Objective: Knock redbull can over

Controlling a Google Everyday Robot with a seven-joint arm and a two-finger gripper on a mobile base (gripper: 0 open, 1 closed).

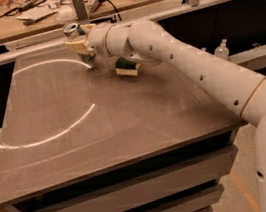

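Note:
The redbull can (71, 30) is held tilted in my gripper at the far edge of the table (116, 126), left of centre. Only its shiny top, a bit of silver-blue side and its lower end show; the rest is hidden behind my gripper. My gripper (79, 46) is closed around the can, holding it. The white arm reaches in from the lower right across the table.
A green-and-yellow sponge (127, 67) lies on the table just right of the gripper, under the arm. A metal rail (167, 7) runs behind the table, with a cluttered wooden bench (32, 16) beyond it. A small bottle (221, 48) stands at the right.

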